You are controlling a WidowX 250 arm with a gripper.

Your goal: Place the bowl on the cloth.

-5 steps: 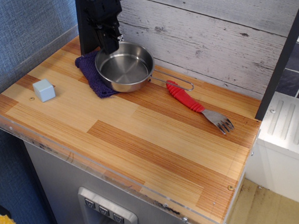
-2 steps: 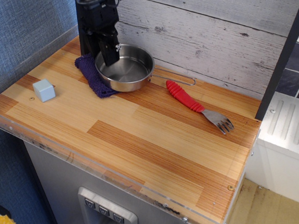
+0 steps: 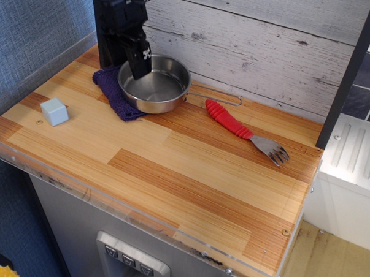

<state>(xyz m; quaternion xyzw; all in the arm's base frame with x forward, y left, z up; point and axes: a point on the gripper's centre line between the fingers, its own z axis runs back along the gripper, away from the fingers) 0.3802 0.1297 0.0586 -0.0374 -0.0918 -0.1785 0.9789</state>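
Note:
The shiny steel bowl (image 3: 155, 87) sits at the back left of the counter. Its left part rests on the dark purple cloth (image 3: 115, 91) and its right part is over the wood. Its thin wire handle (image 3: 218, 101) points right. My black gripper (image 3: 140, 64) hangs over the bowl's left rim, its fingertips just above and inside the rim. The fingers look slightly apart and hold nothing. The cloth shows only to the left of and in front of the bowl; the rest is hidden under it.
A fork with a red handle (image 3: 235, 125) lies right of the bowl, near the wire handle's end. A small pale grey-blue cube (image 3: 54, 111) stands near the left edge. A grey plank wall (image 3: 256, 49) runs directly behind the bowl.
The bowl settled slightly on the cloth. My gripper then opened at the rim while the bowl stayed still.

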